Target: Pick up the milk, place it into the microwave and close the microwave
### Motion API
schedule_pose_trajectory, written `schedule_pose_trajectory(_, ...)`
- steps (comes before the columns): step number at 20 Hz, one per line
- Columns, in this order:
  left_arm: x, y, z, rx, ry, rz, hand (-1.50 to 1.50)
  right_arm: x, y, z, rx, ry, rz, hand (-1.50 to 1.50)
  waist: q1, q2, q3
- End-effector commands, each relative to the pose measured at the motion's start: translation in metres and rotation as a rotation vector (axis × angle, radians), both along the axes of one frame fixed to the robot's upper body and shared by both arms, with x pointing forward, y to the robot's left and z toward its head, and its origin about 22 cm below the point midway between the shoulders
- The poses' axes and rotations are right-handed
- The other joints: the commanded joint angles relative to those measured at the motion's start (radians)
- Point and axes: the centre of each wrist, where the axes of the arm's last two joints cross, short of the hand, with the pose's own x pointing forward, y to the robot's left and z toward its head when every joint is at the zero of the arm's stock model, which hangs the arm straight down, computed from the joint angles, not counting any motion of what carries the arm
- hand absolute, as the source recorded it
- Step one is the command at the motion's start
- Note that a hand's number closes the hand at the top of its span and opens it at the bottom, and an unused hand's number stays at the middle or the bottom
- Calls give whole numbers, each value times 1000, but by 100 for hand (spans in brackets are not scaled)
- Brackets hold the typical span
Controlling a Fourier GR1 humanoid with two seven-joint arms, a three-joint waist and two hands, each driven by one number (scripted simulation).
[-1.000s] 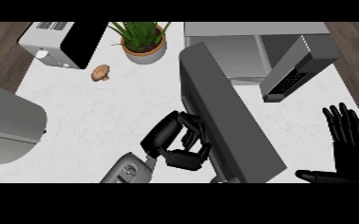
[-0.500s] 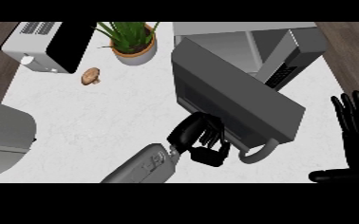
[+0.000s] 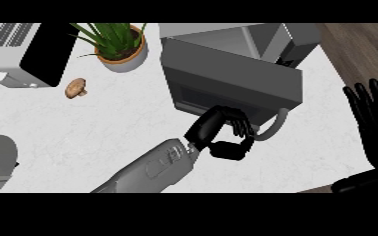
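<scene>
The grey microwave (image 3: pixel 221 32) stands at the back right of the white counter (image 3: pixel 88 125). Its door (image 3: pixel 236 82), with a dark window and a curved grey handle (image 3: pixel 275 126), hangs partly swung in and covers most of the opening. No milk shows; the inside is mostly hidden behind the door. My left hand (image 3: pixel 215 136) is at the door's lower edge just left of the handle, fingers bent against the door face and holding nothing. At the right edge my right hand (image 3: pixel 365 111) rests open, fingers up.
A potted plant (image 3: pixel 118 50) stands left of the microwave. A white and black appliance (image 3: pixel 33 55) sits at the back left, a brown mushroom (image 3: pixel 76 87) lies near it, and a grey object (image 3: pixel 6 162) shows at the left edge. The counter ends at the right on wood floor (image 3: pixel 347 45).
The door has swung from wide open towards the microwave's opening, with my left hand travelling along it to near the handle. My right hand stays resting at the right edge.
</scene>
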Motion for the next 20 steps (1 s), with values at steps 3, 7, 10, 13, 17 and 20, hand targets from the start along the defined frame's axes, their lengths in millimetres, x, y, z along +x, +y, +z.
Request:
schedule_pose_trajectory(3, 19, -10, 28, -138, -47, 32, 150, 10, 8, 20, -14, -41, 113, -150, -67, 16, -1)
schedule_pose_trajectory(7, 36, -17, 52, -152, -66, 68, 150, 15, 9, 36, -34, -75, 147, -150, -110, 19, 1)
schedule_pose_trajectory(10, 44, -17, 57, -156, -67, 84, 150, 21, 8, 45, -24, -99, 137, -150, -133, 30, 2)
schedule_pose_trajectory(13, 52, -18, 63, -165, -81, 115, 150, 22, 9, 51, -35, -85, 175, -150, -156, 38, 2)
schedule_pose_trajectory(17, 61, -20, 72, -167, -97, 131, 150, 24, 11, 56, -53, -74, 206, -150, -182, 48, 3)
schedule_pose_trajectory(20, 69, -22, 82, -170, -112, 148, 150, 29, 9, 67, -51, -102, 223, -150, -191, 55, 5)
